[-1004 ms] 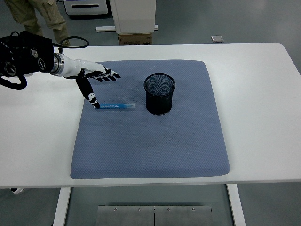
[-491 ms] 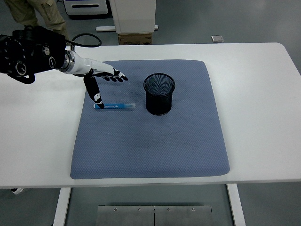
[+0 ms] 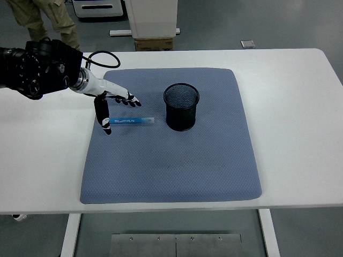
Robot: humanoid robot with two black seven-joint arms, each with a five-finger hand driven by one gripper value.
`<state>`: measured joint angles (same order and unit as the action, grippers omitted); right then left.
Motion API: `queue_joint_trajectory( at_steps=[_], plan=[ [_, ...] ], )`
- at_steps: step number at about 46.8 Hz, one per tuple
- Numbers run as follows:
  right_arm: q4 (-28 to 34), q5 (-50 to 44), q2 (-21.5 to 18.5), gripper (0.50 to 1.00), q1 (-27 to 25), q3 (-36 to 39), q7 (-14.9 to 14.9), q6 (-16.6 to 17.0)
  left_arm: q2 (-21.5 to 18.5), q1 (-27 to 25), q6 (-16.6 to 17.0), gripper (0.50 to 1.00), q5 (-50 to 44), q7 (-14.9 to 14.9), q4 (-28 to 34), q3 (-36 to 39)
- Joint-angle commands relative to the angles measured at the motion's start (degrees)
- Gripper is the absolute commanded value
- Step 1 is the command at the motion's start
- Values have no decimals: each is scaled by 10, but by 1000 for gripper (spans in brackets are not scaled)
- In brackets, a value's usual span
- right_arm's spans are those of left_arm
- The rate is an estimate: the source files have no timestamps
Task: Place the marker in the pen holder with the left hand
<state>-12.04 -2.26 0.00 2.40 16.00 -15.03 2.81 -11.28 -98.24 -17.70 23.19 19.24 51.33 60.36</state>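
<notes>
While it lies flat on the blue-grey mat, the marker shows itself as a slim light-blue stick with a darker blue band of print along its middle, too small for me to read. It runs left to right across the mat's upper left part, its right end pointing toward the pen holder and stopping a little short of it. Nothing holds it.

My left hand sits at the marker's left end. The fingers are spread and relaxed, stretched out toward the right just beyond the marker, and they grip nothing. My thumb hangs down apart from them, its white-marked tip reaching past the marker's left end on the near side. I cannot tell whether the thumb touches the marker or only hovers beside it. The hand is black with white patches, and a white wrist section joins it to my bulky black forearm, which comes in from the left edge over the white table.

That pen holder is a round cup of black wire mesh, standing upright on the mat right of the marker, open at the top.

This mat is a quilted pad covering the middle of the table.

At the far side a person's legs in khaki trousers show in the top left corner, and a cardboard box stands on the floor behind the table.
</notes>
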Motion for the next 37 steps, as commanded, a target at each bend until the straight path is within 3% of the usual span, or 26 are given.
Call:
queue_joint_trajectory(
  at_steps=[1,17,37],
  plan=[
    [1,0,0,1000,1,0,0,0,2,4,2,1000,0,-2,-1,0],
    [0,0,0,1000,1,0,0,0,1,-2,10,1000,1,-2,-2,0],
    [0,0,0,1000,1,0,0,0,28,4,26,1000,4,-4,-2,0]
  ],
)
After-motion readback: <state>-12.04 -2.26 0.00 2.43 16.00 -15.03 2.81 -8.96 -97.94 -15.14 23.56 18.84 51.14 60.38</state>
